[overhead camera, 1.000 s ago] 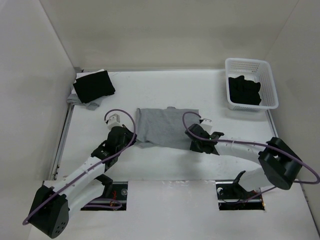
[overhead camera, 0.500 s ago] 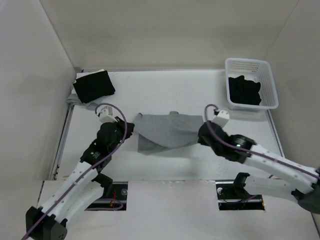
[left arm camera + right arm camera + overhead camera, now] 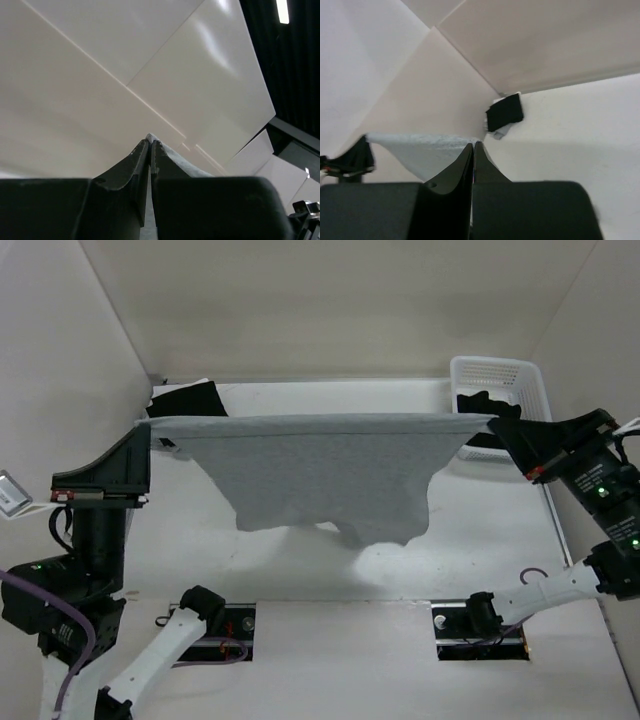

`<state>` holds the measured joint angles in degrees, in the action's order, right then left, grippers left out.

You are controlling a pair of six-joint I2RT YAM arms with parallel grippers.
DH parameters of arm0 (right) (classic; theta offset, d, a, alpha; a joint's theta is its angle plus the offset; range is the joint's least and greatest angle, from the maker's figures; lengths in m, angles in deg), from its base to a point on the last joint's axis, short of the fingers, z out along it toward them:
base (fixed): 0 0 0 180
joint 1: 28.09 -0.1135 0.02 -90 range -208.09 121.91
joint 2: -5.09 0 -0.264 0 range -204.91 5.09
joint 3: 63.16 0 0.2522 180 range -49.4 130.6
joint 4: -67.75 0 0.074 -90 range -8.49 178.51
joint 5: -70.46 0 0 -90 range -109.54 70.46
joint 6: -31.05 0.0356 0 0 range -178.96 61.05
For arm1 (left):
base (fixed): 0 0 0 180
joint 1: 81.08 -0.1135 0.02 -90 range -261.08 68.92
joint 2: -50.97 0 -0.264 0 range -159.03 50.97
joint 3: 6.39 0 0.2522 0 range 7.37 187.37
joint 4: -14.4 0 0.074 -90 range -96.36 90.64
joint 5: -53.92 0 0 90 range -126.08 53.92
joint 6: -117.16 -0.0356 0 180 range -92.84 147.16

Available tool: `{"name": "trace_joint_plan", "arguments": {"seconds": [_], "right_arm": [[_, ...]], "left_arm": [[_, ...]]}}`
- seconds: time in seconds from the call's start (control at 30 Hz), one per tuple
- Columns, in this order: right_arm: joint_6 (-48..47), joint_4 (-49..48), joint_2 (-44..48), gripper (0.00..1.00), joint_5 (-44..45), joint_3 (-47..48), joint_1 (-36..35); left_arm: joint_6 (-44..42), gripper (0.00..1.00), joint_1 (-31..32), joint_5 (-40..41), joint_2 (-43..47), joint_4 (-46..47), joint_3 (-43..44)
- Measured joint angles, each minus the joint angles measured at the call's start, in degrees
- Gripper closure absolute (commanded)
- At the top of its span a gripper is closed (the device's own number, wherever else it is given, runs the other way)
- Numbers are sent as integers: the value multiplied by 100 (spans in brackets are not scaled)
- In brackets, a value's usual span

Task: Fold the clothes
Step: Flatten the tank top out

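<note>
A light grey short-sleeved shirt [image 3: 320, 475] hangs stretched in the air above the table, its top edge taut and level. My left gripper [image 3: 158, 436] is shut on its left corner and my right gripper [image 3: 497, 425] is shut on its right corner. In the left wrist view the fingertips [image 3: 149, 142] pinch a grey tip of the shirt [image 3: 176, 156]. In the right wrist view the jaws [image 3: 473, 145] are closed, with the shirt [image 3: 420, 146] spreading left from them. Folded black garments [image 3: 188, 400] lie at the back left and show in the right wrist view [image 3: 505, 112].
A white lattice basket [image 3: 515, 370] stands at the back right, partly behind my right arm, with black clothes [image 3: 478, 400] in it. White walls close in the table on the left, back and right. Two dark cut-outs [image 3: 225, 625] sit at the near edge.
Both arms have risen from the table and spread apart, lifting the grey shirt from a heap into a taut hanging sheet. The right gripper shut on the shirt's corner.
</note>
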<state>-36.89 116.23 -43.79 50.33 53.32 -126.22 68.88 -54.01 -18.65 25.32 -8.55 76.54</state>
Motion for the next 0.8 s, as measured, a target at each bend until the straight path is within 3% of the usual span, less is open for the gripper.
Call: {"name": "trace_joint_plan", "arguments": {"seconds": [0.17, 0.3, 0.4, 0.53, 0.67, 0.73, 0.8], "right_arm": [[-1985, -1705, -365, 100, 142, -597, 251], [-2651, -2345, -535, 100, -269, -1082, 1379], [-2103, -2028, -734, 100, -1069, -1305, 2636], [-855, -1733, -1147, 100, -3265, -2026, 4752], [-120, -1722, -2474, 100, -5066, -2393, 6314], [66, -1320, -3582, 100, -5801, -1729, 6830], [151, -1001, -4743, 100, -6290, -444, 7241]], "left_arm": [[-114, 97, -42, 125, -219, -11, 251], [-146, 97, -94, 280, -887, 177, 48], [-125, 97, -140, 323, -1600, 367, -509], [20, 98, -385, 267, -2579, 328, -1403], [317, 99, -1047, -13, -3884, 398, -1484], [470, 99, -1353, -205, -4876, 378, -879], [544, 99, -1519, -398, -5805, 396, 33]]}}
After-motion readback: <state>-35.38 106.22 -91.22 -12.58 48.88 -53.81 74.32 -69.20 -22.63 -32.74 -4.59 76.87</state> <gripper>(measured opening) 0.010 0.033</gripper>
